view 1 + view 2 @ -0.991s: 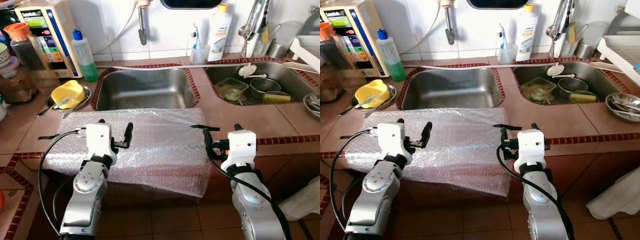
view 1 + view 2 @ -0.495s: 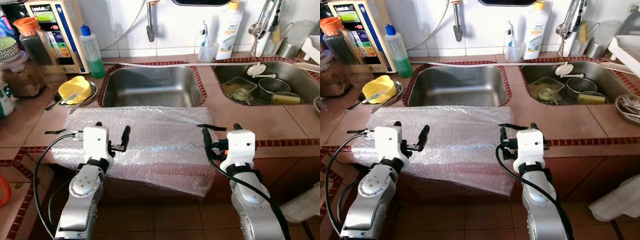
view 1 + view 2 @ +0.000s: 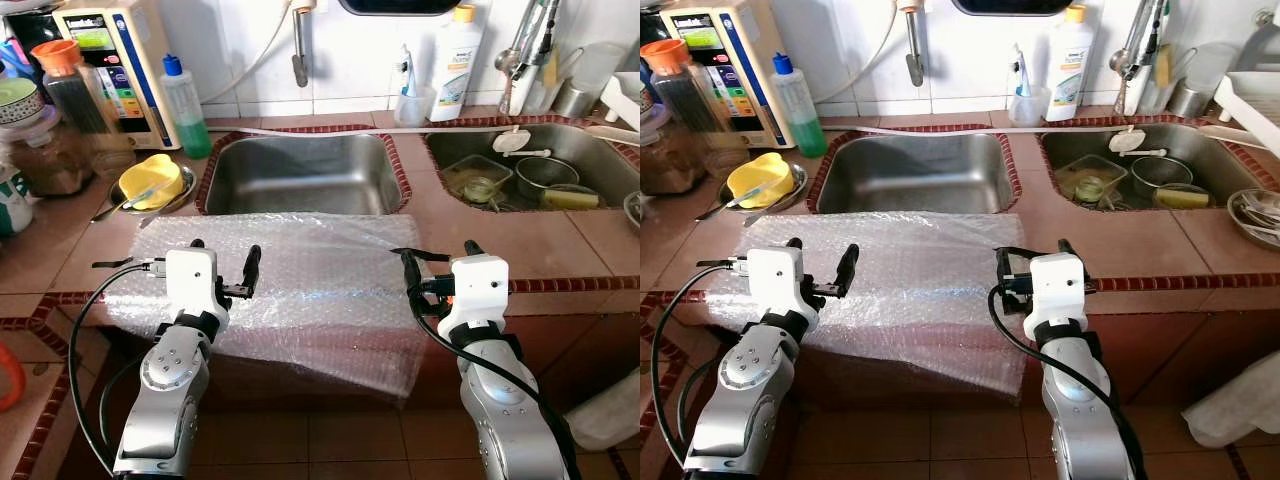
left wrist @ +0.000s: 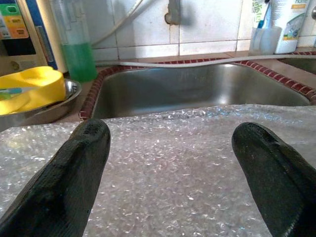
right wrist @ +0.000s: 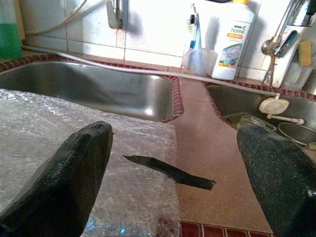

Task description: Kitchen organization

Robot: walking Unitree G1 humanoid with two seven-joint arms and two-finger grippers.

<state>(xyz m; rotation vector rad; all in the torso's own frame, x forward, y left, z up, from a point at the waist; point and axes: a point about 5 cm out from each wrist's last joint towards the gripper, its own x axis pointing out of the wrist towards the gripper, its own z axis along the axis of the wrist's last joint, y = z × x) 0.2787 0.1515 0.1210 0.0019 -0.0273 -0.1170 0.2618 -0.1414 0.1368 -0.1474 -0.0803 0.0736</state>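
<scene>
So there's a big sheet of bubble wrap (image 3: 290, 285) lying flat on the terracotta tile counter (image 3: 520, 245), right in front of the empty steel left sink (image 3: 305, 175); it's crinkly, clear and shiny, roughly rectangular, with its long axis running left to right along the counter edge and its near edge drooping over the front; strips of black tape (image 3: 418, 254) stick to its corners, one at the right end and one at the left.

Left gripper (image 3: 222, 268) hangs over the left part of the sheet, fingers spread wide, nothing between them; right gripper (image 3: 436, 268) sits at the sheet's right end by the tape, also wide apart and empty; both point toward the sinks.

The left wrist view gets the bubble texture up close, plus a yellow bowl (image 4: 29, 89) in a metal dish and a green soap bottle (image 4: 74, 47); the right wrist view shows the tape strip lying half on the wrap, half on tile, and a white detergent bottle (image 5: 234, 42) by the wall; the head views add the right sink (image 3: 530, 170) full of dirty dishes and a water purifier (image 3: 105, 65) back left.
</scene>
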